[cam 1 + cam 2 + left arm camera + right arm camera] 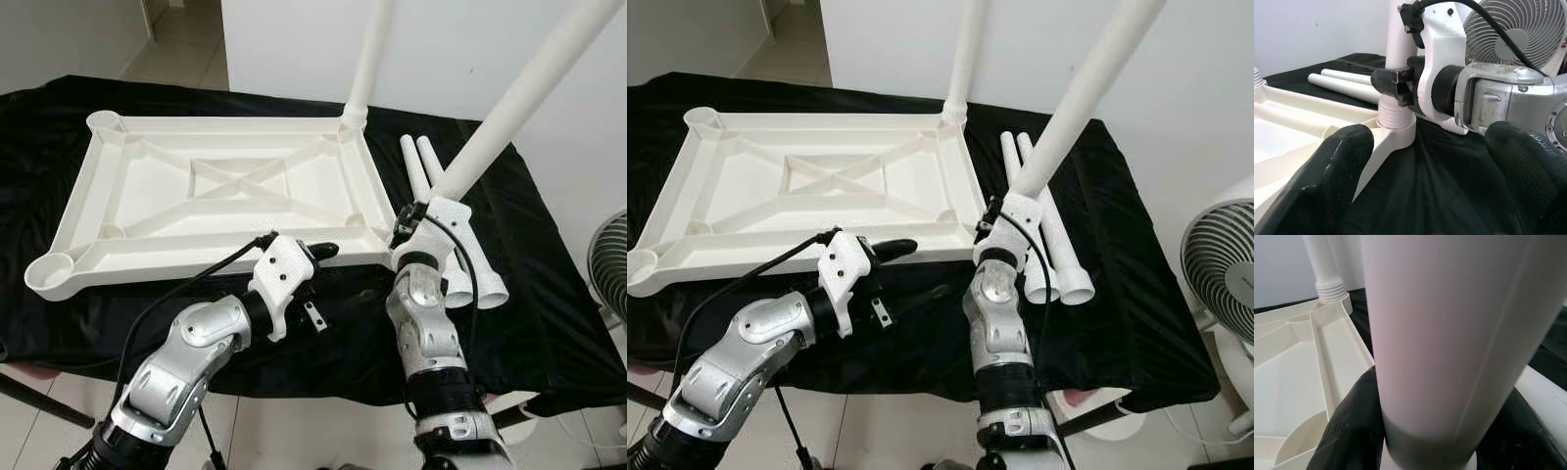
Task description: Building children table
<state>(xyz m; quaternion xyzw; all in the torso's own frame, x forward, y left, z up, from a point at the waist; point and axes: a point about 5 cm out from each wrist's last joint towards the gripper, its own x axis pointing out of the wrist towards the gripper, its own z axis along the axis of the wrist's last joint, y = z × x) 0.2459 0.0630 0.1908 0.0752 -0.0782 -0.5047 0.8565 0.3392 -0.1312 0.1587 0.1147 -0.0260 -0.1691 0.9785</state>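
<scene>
A white tabletop [127,211] lies upside down on a black cloth. One white leg [368,59] stands screwed into its far right corner. A second leg [519,93] rises tilted from the near right corner socket [1396,132], where its threaded end sits. My right gripper [407,227] is shut on this leg just above the socket, black fingers [1352,431] on both sides. My left gripper [328,269] hovers open by the tabletop's near edge, left of that corner, with nothing between its fingers [1327,171].
Two spare white legs [460,250] lie side by side on the cloth [549,294] right of the tabletop. A fan [1215,264] stands off the table's right end. A white wall rises behind the table.
</scene>
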